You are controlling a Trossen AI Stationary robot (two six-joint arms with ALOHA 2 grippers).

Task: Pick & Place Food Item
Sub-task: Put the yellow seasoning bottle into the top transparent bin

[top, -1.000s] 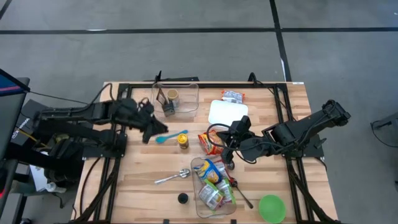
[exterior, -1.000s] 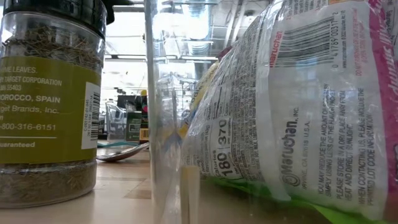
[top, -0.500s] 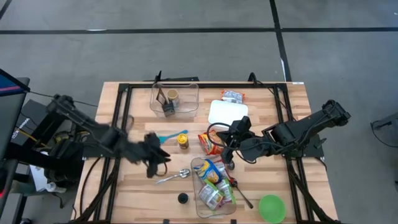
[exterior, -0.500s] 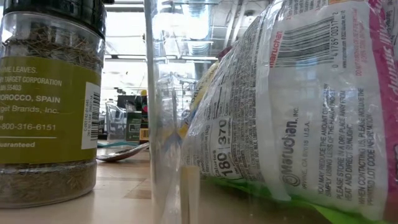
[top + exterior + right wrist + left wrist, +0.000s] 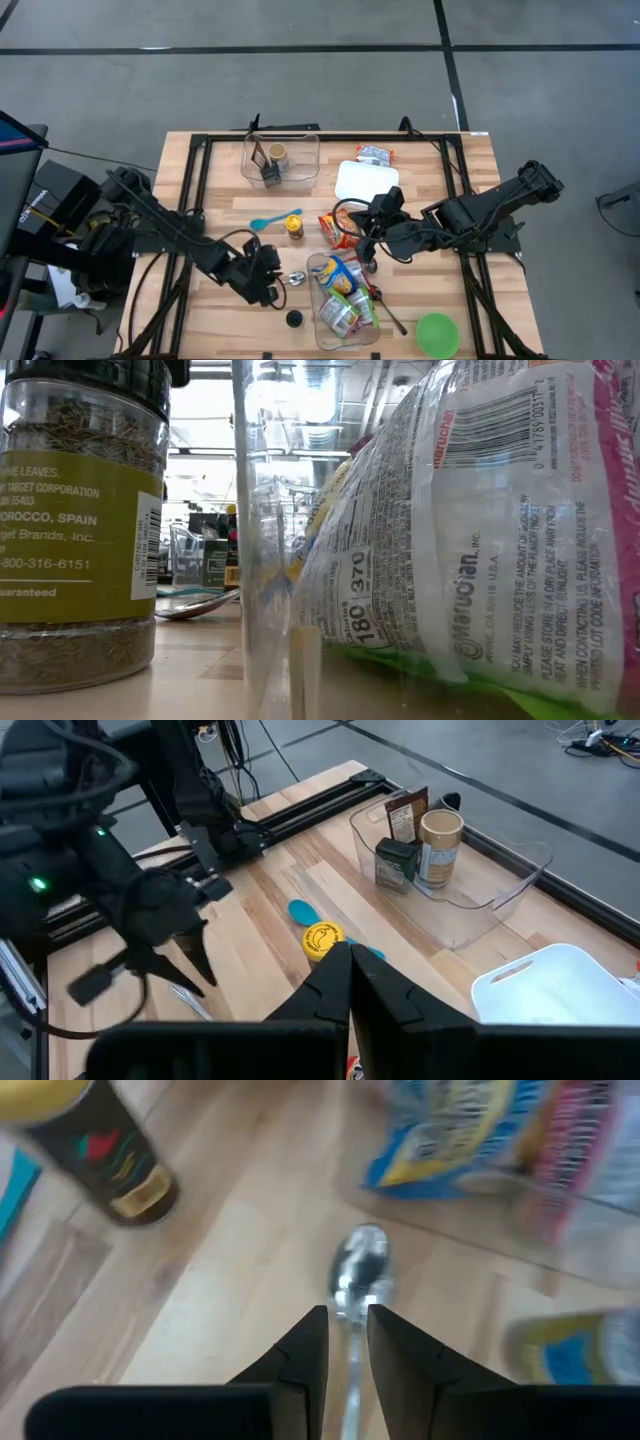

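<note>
Wooden tabletop [image 5: 215, 225] carried clutter; left end effector [image 5: 346, 1342], fingers narrowly parted, hovered above the spoon [image 5: 358, 1275], needing lowering next.

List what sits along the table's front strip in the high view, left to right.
Left gripper over the spoon → black cap → clear bin of snack packets → green bowl.

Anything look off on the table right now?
Left gripper is above the metal spoon, its jaws well clear of the handle, though the job is a food item. Nothing looks spilled or broken.
</note>
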